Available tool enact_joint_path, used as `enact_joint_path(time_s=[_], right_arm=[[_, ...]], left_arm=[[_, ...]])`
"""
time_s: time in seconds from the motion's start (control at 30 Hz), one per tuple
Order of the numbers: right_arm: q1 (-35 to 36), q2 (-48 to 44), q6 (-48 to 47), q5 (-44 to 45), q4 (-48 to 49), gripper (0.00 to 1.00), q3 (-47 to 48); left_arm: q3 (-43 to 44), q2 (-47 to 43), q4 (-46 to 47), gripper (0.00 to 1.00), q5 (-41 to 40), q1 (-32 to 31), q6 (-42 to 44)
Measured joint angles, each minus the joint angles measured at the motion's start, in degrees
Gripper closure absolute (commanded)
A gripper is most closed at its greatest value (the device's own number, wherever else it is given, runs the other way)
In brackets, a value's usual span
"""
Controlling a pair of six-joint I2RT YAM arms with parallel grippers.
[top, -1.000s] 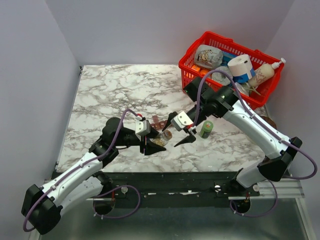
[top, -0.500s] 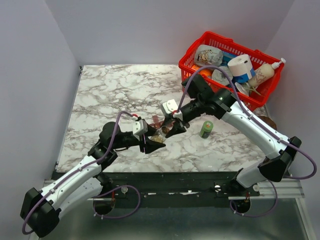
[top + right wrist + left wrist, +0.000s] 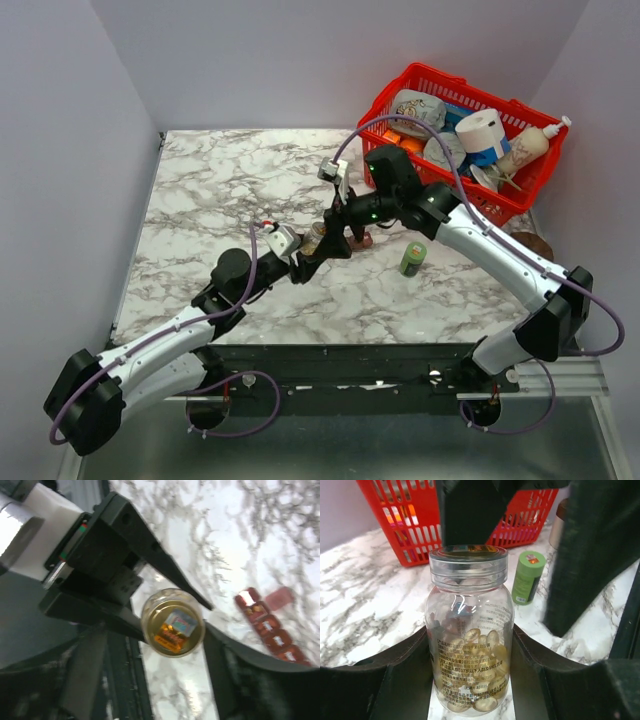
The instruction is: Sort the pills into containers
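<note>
My left gripper (image 3: 305, 260) (image 3: 470, 690) is shut on a clear bottle (image 3: 316, 240) (image 3: 470, 640), holding it upright above the table. Pale yellow pills (image 3: 487, 650) fill its lower half, and a clear screw cap (image 3: 468, 562) (image 3: 172, 622) tops it. My right gripper (image 3: 336, 236) (image 3: 157, 630) hangs over the bottle from above, open, its fingers (image 3: 235, 670) standing on either side of the cap. The containers, a dark red strip of small compartments (image 3: 267, 622) (image 3: 361, 240), lie on the marble just beyond the bottle, partly hidden by the right gripper.
A small green bottle (image 3: 413, 258) (image 3: 528, 577) stands to the right of the grippers. A red mesh basket (image 3: 385, 100) (image 3: 410, 545) full of items sits at the back right. A brown round object (image 3: 540, 243) lies by the right edge.
My left gripper has carried the bottle away from the near edge. My right gripper has swung left and come over the bottle's cap.
</note>
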Motion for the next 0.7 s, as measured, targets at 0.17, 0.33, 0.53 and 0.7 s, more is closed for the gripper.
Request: enact_joint_path(time_s=[0.17,0.33,0.53,0.7], right_arm=[[-1.2,0.0,-9.4,-6.9,-7.7,0.00,7.4],[-2.6,-2.3,-35.5,-14.1,-18.0,0.00,13.7],[-1.9,-0.1,-65.5,-22.1,-36.1,0.05,18.4],[1.0,3.8,-72.7,-22.7,-40.0,0.10,18.7]], left_arm=[[0.0,-3.8,-0.3,1.00,3.8,1.6,0.2],[0.8,-8.7,-5.5,1.00,14.5,3.4,0.5],[4.3,-6.3,-10.1,1.00,30.4,5.2,-1.0],[6.2,-3.3,-11.0,1.00,37.5,5.7,-2.3]])
